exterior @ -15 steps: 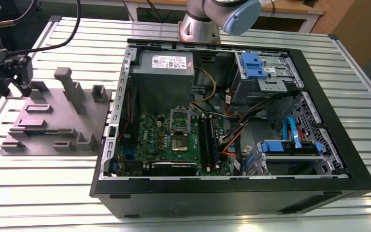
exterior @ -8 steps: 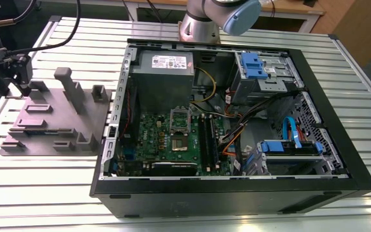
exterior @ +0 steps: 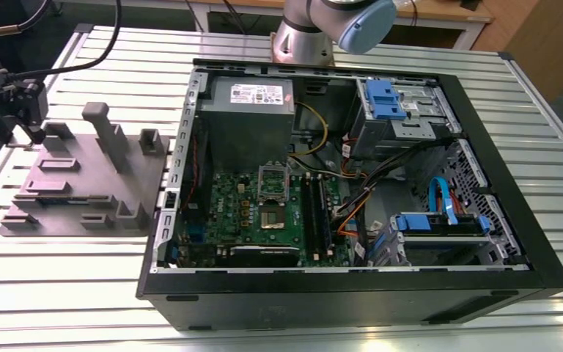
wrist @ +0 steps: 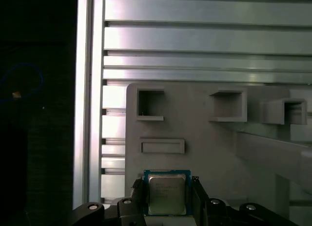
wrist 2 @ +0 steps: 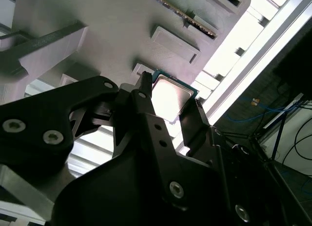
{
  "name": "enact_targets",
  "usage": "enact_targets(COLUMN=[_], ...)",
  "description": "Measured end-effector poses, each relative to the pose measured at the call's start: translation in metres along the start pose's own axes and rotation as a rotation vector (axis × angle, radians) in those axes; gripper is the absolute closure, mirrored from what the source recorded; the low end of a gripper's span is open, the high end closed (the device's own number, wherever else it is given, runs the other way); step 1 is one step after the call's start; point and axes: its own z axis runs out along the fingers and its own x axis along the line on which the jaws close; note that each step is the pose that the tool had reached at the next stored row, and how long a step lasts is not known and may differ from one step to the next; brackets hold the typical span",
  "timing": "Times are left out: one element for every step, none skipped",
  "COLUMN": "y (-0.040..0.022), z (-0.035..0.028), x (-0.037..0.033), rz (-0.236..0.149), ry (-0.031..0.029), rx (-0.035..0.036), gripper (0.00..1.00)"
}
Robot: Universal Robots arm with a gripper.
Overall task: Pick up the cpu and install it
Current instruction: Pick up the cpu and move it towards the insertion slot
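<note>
Silvery metal with a green rim: that's the cpu (wrist: 167, 194), pinched between the fingers of the gripper (wrist: 167, 183), one on each opposite side, in both wrist views. The black gripper body hides its near edge, and I can't tell whether it touches the grey fixture plate (wrist: 204, 138) beneath. The plate's corner lies close to the rim of the slatted aluminium table (wrist: 195, 36), with darkness beyond. In the exterior view the gripper hangs over that plate at the exterior view's left, and the open computer case (exterior: 360, 293) sits well apart to its right.
</note>
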Motion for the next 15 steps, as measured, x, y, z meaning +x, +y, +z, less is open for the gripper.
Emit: enact_targets(y=[0.0,0.0001,0.0001,0.0001,0.0001,0.0001,0.0002,0.0002,0.0002,0.0002,0.0002,0.0003,0.0003,0.0003,0.0003], z=[-0.0009,-0.0018,-0.0028,-0.0038,-0.0047,-0.0058,-0.0067,-0.0075,-0.0082,-0.009,-0.0098,-0.0107,-0.0115,-0.0124,-0.0135], x=[0.0,0.0,0.0,0.0,0.0,0.0,-0.0001,-0.0001,-0.0001,-0.0001,-0.0001,-0.0001,-0.0001,-0.0001,-0.0001], rz=[0.0,0.0,0.0,0.0,0.0,0.001,0.001,0.001,0.001,0.001,0.001,0.001,0.002,0.002,0.002], ry=[0.0,0.0,-0.0001,-0.0001,-0.0001,0.0,-0.0001,-0.0001,-0.0002,-0.0001,-0.0001,0.0,-0.0001,-0.0001,-0.0001], rx=[0.0,0.0,-0.0001,0.0,-0.0001,0.0,-0.0001,0.0,-0.0001,0.0,-0.0001,0.0,-0.0001,-0.0001,0.0], gripper=[0.53,0.53,0.53,0.53,0.53,0.53,0.53,0.53,0.53,0.53,0.53,0.53,0.53,0.53,0.53])
